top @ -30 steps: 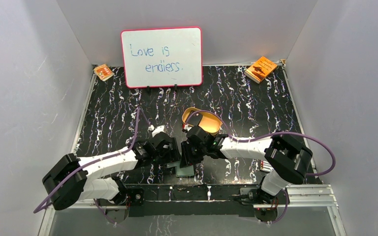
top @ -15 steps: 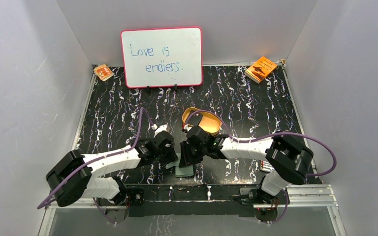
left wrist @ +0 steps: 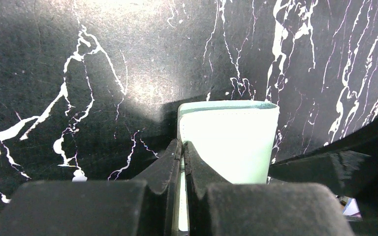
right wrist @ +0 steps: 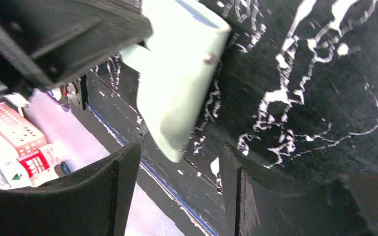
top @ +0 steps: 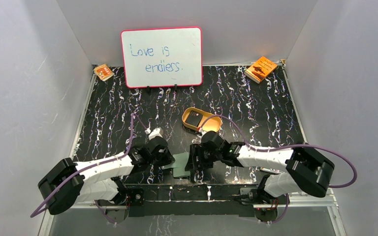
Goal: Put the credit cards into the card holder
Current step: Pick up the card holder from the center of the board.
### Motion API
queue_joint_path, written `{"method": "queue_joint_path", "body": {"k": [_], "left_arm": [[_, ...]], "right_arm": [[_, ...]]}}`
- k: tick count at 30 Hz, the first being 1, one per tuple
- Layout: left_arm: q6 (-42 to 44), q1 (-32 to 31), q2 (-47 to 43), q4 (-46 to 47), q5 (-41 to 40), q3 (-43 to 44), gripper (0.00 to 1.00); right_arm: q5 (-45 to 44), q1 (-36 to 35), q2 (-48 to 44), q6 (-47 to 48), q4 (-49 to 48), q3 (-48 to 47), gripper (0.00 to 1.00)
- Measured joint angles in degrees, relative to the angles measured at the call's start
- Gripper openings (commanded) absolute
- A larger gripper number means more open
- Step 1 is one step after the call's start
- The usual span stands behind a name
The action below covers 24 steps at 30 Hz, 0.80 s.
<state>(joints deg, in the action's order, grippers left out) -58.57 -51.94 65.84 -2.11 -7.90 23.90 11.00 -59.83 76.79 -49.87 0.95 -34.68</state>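
Two arms meet low in the middle of the top view, over a black table (top: 256,105) veined with white. The left gripper (left wrist: 183,147) is clamped shut on the near edge of the green wallet (left wrist: 231,142), its two fingers (left wrist: 165,164) pressed together with the wallet's edge between them. In the top view the wallet (top: 181,165) sits just below the centre of the frame, between the left gripper (top: 166,158) and the right gripper (top: 196,162). From the right wrist, the wallet (right wrist: 177,93) hangs tilted from the upper left of the frame, snap button (right wrist: 208,59) showing near its upper right corner. Its lower tip reaches down between the fingers (right wrist: 123,182) of the right gripper (right wrist: 176,153), whose jaws stand wide apart and hold nothing. Whether that tip rests on the table cannot be told.

Just above the right gripper in the top view lies a tan oval tray (top: 212,127) with one dark card (top: 194,118) inside it. A whiteboard (top: 161,56) stands at the upper middle, with an orange booklet (top: 103,72) to its left and another (top: 261,69) at the upper right.
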Motion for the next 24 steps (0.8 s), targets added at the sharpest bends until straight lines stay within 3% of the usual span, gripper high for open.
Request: {"method": "queue_joint_path", "body": {"k": [10, 24], "left_arm": [[-1.77, 0.0, -1.95, 1.29, -0.44, -2.29, 0.0], [-3.19, 0.02, -2.75, 1.73, -0.79, -3.67, 0.0]], "right_arm": [[5.49, 0.96, 4.52, -7.37, -12.55, 5.99, 0.66], [7.63, 0.96, 9.99, -12.02, -22.51, 6.51, 0.44]]}}
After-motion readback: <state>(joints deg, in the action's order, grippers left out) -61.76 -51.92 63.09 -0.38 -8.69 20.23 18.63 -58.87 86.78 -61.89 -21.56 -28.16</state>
